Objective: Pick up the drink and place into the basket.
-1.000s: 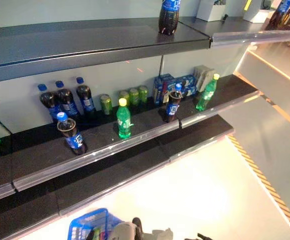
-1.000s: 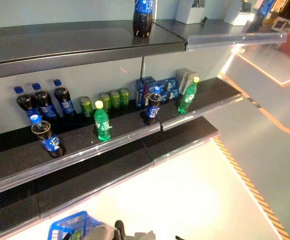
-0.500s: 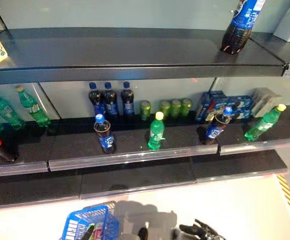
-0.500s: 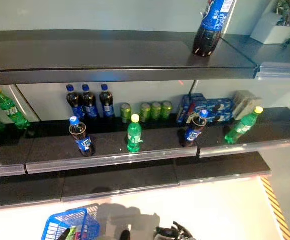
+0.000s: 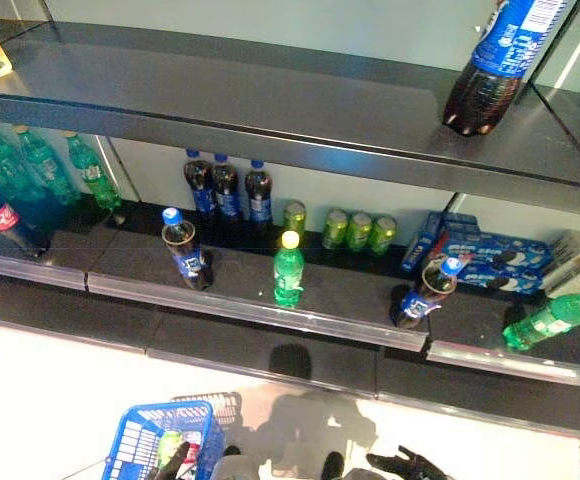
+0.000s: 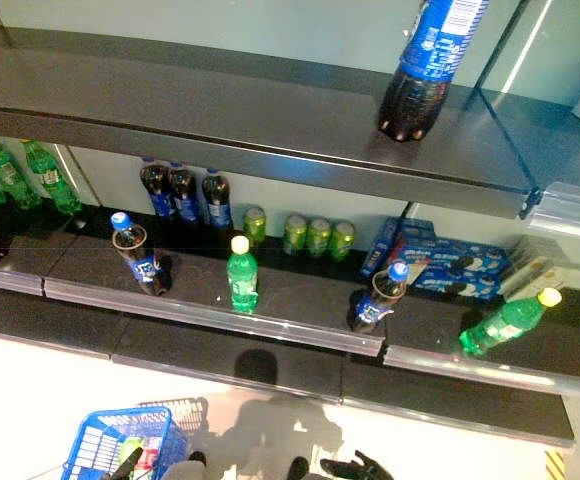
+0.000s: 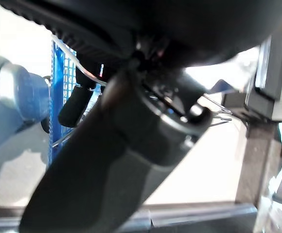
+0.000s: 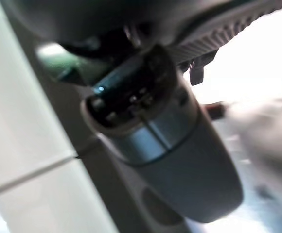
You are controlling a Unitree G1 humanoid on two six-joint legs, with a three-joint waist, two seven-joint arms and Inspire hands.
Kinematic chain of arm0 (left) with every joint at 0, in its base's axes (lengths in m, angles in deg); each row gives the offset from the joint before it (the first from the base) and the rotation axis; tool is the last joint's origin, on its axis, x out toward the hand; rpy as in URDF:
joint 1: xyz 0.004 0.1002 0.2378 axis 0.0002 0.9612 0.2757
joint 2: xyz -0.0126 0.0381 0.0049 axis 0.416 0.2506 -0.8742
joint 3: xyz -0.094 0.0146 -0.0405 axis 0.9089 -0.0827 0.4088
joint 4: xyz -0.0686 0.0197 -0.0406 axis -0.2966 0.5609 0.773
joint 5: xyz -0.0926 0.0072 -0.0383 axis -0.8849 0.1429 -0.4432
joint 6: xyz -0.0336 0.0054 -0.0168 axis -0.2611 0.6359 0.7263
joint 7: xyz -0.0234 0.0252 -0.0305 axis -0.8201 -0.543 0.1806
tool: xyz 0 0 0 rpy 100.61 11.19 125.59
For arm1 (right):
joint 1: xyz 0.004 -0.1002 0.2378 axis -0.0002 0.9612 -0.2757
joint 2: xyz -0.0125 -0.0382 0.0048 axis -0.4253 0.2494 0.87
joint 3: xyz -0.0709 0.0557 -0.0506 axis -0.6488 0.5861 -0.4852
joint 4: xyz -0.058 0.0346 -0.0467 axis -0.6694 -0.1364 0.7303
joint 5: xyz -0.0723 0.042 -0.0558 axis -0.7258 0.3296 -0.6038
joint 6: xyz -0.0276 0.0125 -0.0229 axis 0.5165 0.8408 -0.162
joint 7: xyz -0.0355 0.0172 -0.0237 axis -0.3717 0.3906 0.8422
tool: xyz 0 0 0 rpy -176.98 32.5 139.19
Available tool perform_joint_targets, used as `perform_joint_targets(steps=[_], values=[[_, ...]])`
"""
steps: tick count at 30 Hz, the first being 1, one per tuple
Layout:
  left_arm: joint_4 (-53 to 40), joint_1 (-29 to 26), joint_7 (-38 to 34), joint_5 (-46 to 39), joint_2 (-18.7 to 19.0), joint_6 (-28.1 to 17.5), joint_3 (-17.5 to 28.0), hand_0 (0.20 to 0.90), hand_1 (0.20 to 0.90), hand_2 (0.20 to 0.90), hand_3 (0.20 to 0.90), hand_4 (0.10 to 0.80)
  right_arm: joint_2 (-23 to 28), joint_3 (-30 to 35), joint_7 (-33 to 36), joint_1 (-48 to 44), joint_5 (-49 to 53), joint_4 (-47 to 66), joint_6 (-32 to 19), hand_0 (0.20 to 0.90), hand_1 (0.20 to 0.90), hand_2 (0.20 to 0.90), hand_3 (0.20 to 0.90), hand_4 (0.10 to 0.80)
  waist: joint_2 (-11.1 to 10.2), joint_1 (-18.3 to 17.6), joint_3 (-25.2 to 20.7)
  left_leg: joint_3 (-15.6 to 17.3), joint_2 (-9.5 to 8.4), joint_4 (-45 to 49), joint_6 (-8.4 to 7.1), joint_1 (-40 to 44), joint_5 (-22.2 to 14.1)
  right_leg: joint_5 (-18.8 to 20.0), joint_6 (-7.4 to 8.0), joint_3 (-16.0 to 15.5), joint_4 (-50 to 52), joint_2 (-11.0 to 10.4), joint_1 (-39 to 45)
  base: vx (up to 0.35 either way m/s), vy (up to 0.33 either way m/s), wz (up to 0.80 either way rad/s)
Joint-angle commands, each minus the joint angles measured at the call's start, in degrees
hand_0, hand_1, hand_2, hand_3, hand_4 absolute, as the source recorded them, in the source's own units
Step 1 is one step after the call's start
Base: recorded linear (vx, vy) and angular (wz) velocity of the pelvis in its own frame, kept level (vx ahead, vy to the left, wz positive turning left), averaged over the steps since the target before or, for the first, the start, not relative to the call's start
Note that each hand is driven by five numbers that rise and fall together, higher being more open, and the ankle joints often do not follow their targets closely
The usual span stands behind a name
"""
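Observation:
Several drinks stand on the middle shelf [image 5: 250,300]: a blue-capped cola bottle [image 5: 183,250], a green bottle with a yellow cap [image 5: 288,270], a second cola bottle [image 5: 425,295] and a leaning green bottle [image 5: 555,318]. The blue wire basket [image 5: 165,445] hangs low at the lower left with some items inside. My left hand [image 7: 75,104] is curled round its handle. My right hand [image 5: 405,465] is at the bottom edge, fingers spread and holding nothing, far below the shelf.
Three cola bottles [image 5: 227,188] and green cans [image 5: 355,230] line the shelf's back, with blue boxes [image 5: 490,250] to the right. A large cola bottle [image 5: 495,65] stands on the top shelf. More green bottles [image 5: 40,160] and a red-labelled cola [image 5: 0,215] fill the left bay.
The whole picture has swung, so the camera has moved and the left bay has come into sight. The right hand now shows at the bottom edge. No bottle on the shelf has moved.

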Motion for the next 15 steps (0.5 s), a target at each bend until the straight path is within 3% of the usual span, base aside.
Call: perform_joint_targets(steps=[1, 6, 10, 11, 12, 14, 15], values=[[-2.6, 1.2, 2.2, -0.1, 4.1, -7.3, 1.2, 0.300, 0.300, 0.300, 0.200, 0.100, 0.2, 0.0, -2.5, -1.6, 1.7, 0.5, -1.9, 0.900, 0.900, 0.900, 0.900, 0.800, 0.4, -0.7, -0.1, -1.0, -3.24, 4.9, 1.15, -0.6, -6.4, 3.9, 5.17, 1.7, -4.3, -1.5, 1.6, -0.087, 0.075, -0.09], [-2.7, 0.0, 2.8, 2.2, 4.2, -6.6, 0.5, 0.300, 0.300, 0.300, 0.200, 0.100, -1.6, -0.9, -2.1, -1.1, 4.4, 1.0, -2.4, 0.900, 0.900, 0.900, 0.900, 0.800, 1.3, -2.1, -0.5, 0.7, -3.66, -1.3, 1.48, 3.4, -6.5, 5.4, 6.43, 1.9, -4.6, -1.9, 0.6, -0.105, 0.134, 0.06], [-3.7, -0.4, 2.1, 2.9, 5.1, -6.7, -1.0, 0.300, 0.300, 0.300, 0.200, 0.100, -3.5, -2.6, -2.5, -0.7, 4.4, 3.2, -3.4, 0.900, 0.900, 0.900, 0.900, 0.800, 2.6, -4.2, 0.0, 1.5, -4.54, -7.1, 2.49, 7.2, -6.1, 8.1, 9.51, 4.2, -2.5, -3.3, -4.2, -0.141, 0.163, -0.01], [-3.8, -0.5, 2.0, 3.2, 5.4, -6.9, -1.2, 0.300, 0.300, 0.300, 0.200, 0.100, -3.7, -2.9, -2.8, -0.6, 4.4, 3.9, -3.4, 0.900, 0.900, 0.900, 0.900, 0.800, 2.8, -4.7, 0.4, 1.1, -4.50, -7.2, 2.85, 7.4, -6.2, 7.4, 9.50, 6.2, -1.1, -3.0, -4.6, -0.153, 0.069, -0.16], [-4.4, -1.1, 1.7, 4.0, 6.1, -6.4, -1.7, 0.300, 0.300, 0.300, 0.200, 0.100, -4.0, -3.9, -1.8, -0.4, 5.0, 5.9, -3.4, 0.900, 0.900, 0.900, 0.900, 0.800, 3.0, -5.8, 0.8, -0.5, -4.93, -6.7, 3.75, 6.5, -6.1, 6.2, 9.21, 10.7, 2.4, -2.3, -6.0, -0.240, 0.026, 0.12], [-5.3, -2.8, 1.0, 3.0, 7.1, -6.0, -2.7, 0.300, 0.300, 0.300, 0.200, 0.100, -3.6, -6.3, -2.0, -0.9, 4.5, 8.7, -4.5, 0.900, 0.900, 0.900, 0.900, 0.800, 3.7, -5.7, 1.5, -0.2, -4.54, -4.5, 4.41, 4.3, -5.8, 2.8, 8.56, 9.4, 8.4, -3.5, -6.4, -0.261, -0.025, 0.50], [-5.3, -2.8, 1.0, 3.0, 7.1, -6.0, -2.7, 0.300, 0.300, 0.300, 0.200, 0.100, -3.6, -6.3, -2.0, -1.0, 4.5, 8.7, -4.5, 0.900, 0.900, 0.900, 0.900, 0.800, 3.7, -5.7, 1.4, -0.2, -4.56, -4.6, 4.42, 4.1, -5.6, 2.9, 8.54, 9.4, 8.3, -3.5, -6.6, -0.190, -0.052, 0.37]])
